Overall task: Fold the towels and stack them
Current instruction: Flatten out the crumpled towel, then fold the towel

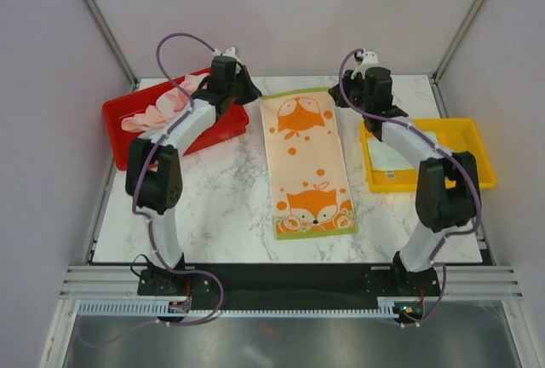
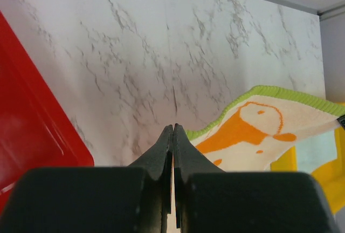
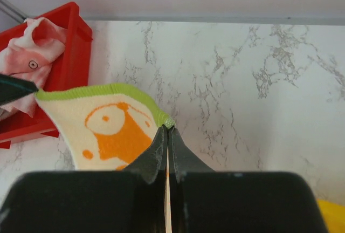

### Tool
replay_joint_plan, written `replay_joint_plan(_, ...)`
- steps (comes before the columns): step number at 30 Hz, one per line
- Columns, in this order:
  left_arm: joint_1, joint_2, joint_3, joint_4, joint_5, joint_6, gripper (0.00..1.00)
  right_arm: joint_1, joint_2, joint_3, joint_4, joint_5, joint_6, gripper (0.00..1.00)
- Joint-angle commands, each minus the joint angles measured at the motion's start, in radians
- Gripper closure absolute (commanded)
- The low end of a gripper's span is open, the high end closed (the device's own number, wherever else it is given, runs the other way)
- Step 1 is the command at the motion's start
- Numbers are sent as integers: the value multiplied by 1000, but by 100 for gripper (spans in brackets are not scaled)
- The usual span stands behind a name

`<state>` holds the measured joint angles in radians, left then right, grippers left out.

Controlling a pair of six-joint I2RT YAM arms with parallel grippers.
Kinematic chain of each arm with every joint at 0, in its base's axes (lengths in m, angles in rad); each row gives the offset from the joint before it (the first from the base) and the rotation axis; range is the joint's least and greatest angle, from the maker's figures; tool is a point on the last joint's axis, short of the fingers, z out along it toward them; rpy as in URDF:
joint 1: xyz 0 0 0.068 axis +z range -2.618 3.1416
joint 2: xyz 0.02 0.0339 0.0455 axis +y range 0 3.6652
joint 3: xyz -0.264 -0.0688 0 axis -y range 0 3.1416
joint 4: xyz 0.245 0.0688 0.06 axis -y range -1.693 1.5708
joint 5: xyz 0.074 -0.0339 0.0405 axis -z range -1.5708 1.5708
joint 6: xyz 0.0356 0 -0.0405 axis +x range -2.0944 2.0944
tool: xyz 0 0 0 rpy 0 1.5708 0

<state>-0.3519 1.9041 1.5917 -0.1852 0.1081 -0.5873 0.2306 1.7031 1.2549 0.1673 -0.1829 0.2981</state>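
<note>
Pinched tight, the left gripper (image 2: 173,128) holds the far left corner of the fox towel (image 1: 308,163); the right gripper (image 3: 168,130) pinches the far right corner. It lies long, far edge to near edge, in the middle of the table (image 1: 213,206).

- Spread towel (image 1: 305,162) lies mid-table (image 1: 221,206), running near to far.
- Left gripper (image 1: 253,94) is at its far-left corner, right gripper (image 1: 336,100) at its far-right.
- Left tray (image 1: 119,117), far left: crumpled towels (image 1: 162,111) in it.
- Right tray (image 1: 477,159), right side: flat towel (image 1: 393,151) inside.
</note>
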Motion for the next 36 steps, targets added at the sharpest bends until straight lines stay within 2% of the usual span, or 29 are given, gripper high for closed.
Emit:
replay_joint_plan(1,27,107,265,109,99,134,98,-42,114,174,192,-225,-47,100)
replay_joint_plan(4,39,231,402,86,120,158,98,-66,236,251,227,-300,-50,100)
replay_joint_plan(9,48,277,424,85,174,170,98,-102,313,256,291,-351,-48,100)
replay_joint_plan(12,45,228,352,87,194,184,98,-120,291,226,259,-382,-66,100)
replay_joint_plan(18,30,50,27,164,179,198,98,-143,158,120,65,-365,-195,100)
replay_joint_plan(23,25,-84,-110,176,226,181,98,-148,31,2,-15,-352,-234,100)
replay_joint_plan(31,-55,-276,-407,176,182,130,98,-146,-175,-302,15,-336,-96,100)
replay_joint_plan(36,-88,-368,-533,179,200,112,98,-139,-298,-400,-40,-331,-30,100)
